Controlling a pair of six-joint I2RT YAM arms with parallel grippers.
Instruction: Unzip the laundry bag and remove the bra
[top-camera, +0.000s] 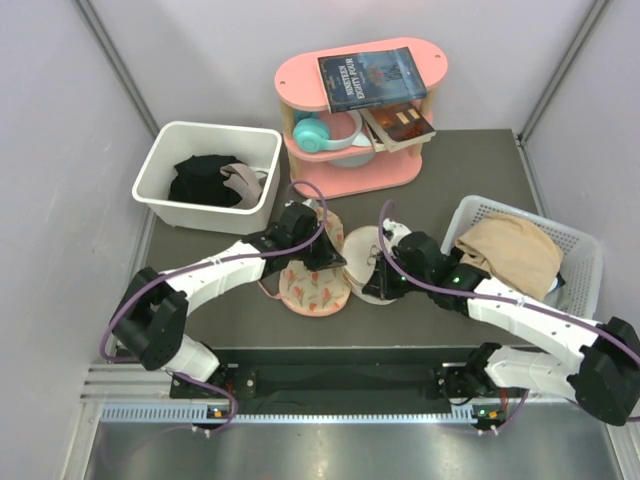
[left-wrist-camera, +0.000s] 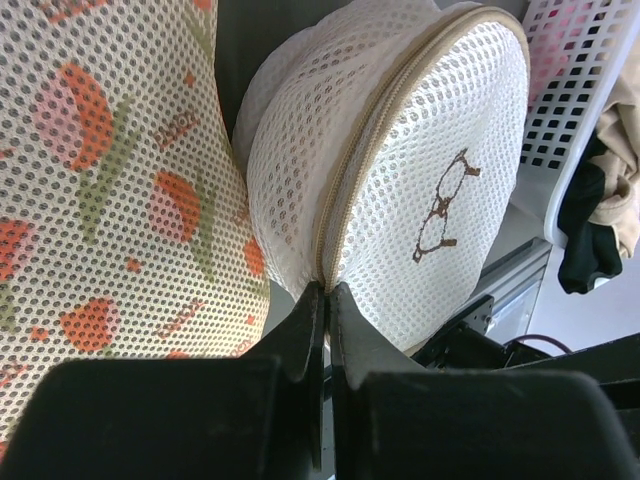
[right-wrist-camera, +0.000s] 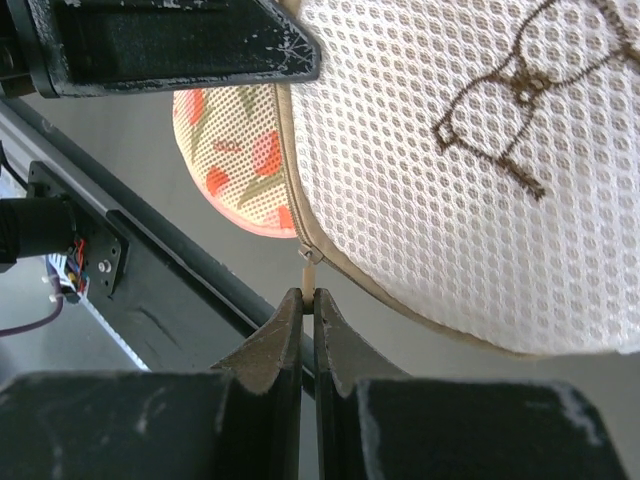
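The laundry bag (top-camera: 362, 255) is a round cream-white mesh pouch with a brown glasses motif, lying at the table's middle. It fills the middle of the left wrist view (left-wrist-camera: 400, 170) and the upper right of the right wrist view (right-wrist-camera: 450, 200). My left gripper (top-camera: 330, 258) is shut on the bag's zip rim (left-wrist-camera: 327, 287) at its left side. My right gripper (top-camera: 373, 288) is shut on the small cream zip pull (right-wrist-camera: 308, 272) at the bag's near edge. The zip looks closed along the part that shows. The bra is hidden. One of the left gripper's fingers (right-wrist-camera: 170, 45) shows at the top of the right wrist view.
A pink floral mesh piece (top-camera: 310, 282) lies against the bag's left side. A white bin (top-camera: 160, 170) with black clothes stands at the back left. A white basket (top-camera: 585, 250) holds a beige garment at the right. A pink shelf (top-camera: 355, 170) with books stands behind.
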